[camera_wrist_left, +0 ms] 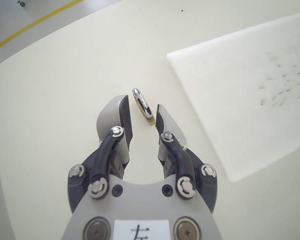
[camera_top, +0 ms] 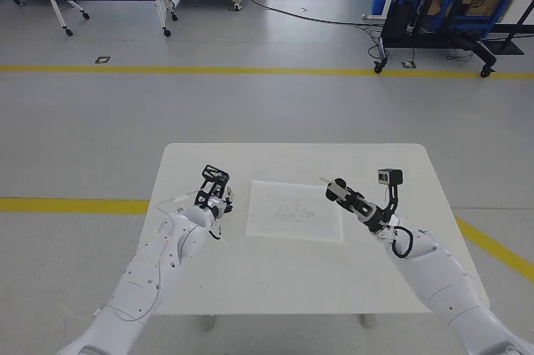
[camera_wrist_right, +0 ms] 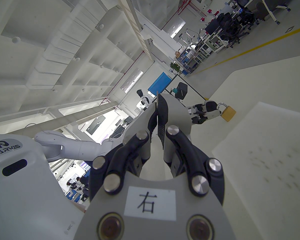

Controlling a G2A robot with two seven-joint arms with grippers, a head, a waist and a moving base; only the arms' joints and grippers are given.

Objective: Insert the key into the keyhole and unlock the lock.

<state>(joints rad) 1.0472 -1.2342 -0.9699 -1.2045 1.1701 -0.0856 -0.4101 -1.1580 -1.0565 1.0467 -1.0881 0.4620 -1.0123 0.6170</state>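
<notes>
Straddling padlock [camera_wrist_left: 143, 108], left hand [camera_wrist_left: 142, 101] spread, right hand [camera_wrist_right: 158, 102] pinching key [camera_wrist_right: 156, 93], both labelled.

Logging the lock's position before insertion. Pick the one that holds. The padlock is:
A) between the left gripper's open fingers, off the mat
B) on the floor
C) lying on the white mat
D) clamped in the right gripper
A: the left wrist view shows the padlock edge-on inside the open left gripper, with a gap on each side, and clear of the white mat.
</notes>
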